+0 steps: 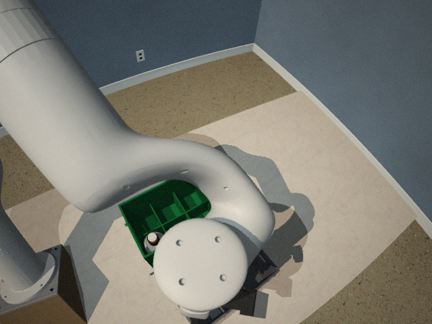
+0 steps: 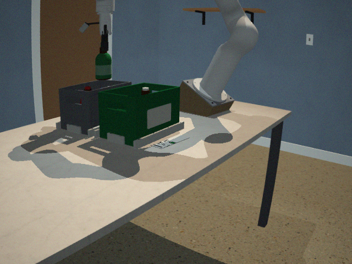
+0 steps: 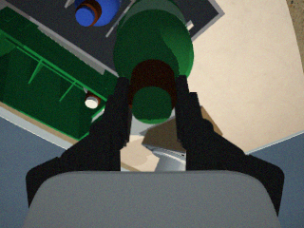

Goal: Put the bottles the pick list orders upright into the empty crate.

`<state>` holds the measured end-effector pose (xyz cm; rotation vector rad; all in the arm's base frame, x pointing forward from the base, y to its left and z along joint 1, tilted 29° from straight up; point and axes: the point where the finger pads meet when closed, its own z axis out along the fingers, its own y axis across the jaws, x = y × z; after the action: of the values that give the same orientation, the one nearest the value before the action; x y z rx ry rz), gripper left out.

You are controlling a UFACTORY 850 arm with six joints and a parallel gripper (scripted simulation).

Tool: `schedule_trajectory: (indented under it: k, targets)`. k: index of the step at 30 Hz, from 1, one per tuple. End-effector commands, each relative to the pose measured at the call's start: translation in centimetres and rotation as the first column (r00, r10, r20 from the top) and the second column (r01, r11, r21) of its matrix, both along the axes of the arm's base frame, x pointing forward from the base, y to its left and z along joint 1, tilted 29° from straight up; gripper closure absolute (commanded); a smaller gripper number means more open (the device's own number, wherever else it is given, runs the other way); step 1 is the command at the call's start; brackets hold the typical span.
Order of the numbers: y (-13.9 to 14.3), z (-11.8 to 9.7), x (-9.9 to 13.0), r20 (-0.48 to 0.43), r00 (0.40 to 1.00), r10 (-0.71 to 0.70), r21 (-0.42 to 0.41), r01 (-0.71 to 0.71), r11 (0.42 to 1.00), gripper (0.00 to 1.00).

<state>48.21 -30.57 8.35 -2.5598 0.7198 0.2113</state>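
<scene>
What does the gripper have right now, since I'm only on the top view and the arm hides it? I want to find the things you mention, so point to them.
Observer: The gripper (image 2: 104, 50) (image 3: 153, 90) is shut on the neck of a green bottle (image 2: 103, 65) (image 3: 153, 43).
Operator: Has its base cleared the gray crate?
Observer: In the exterior view, it hangs upright with its base above the rim of the gray crate (image 2: 74, 109) (image 3: 47, 35).
Operator: Anything left in there?
Observer: Yes, the wrist view shows a blue-capped bottle (image 3: 102, 11).

Readable text: none is showing | pick list (image 2: 162, 144): lying on the table (image 2: 113, 198) beside the green crate (image 2: 122, 119) (image 1: 134, 231), bearing dark marks and a green patch, characters appearing too small to read | green bottle (image 2: 103, 59) (image 3: 154, 43): wearing a paler band, no wording reading clearly
</scene>
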Motion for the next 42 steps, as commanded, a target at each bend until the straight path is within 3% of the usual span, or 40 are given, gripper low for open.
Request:
schedule_trajectory:
  k: [1, 42]
  targets:
    - [0.7, 0.5, 0.2, 0.002, 1.0, -0.001, -0.002, 0.001, 1.0, 1.0]
    - [6.8, 3.8, 1.0, 0.002, 1.0, -0.001, -0.002, 0.001, 1.0, 1.0]
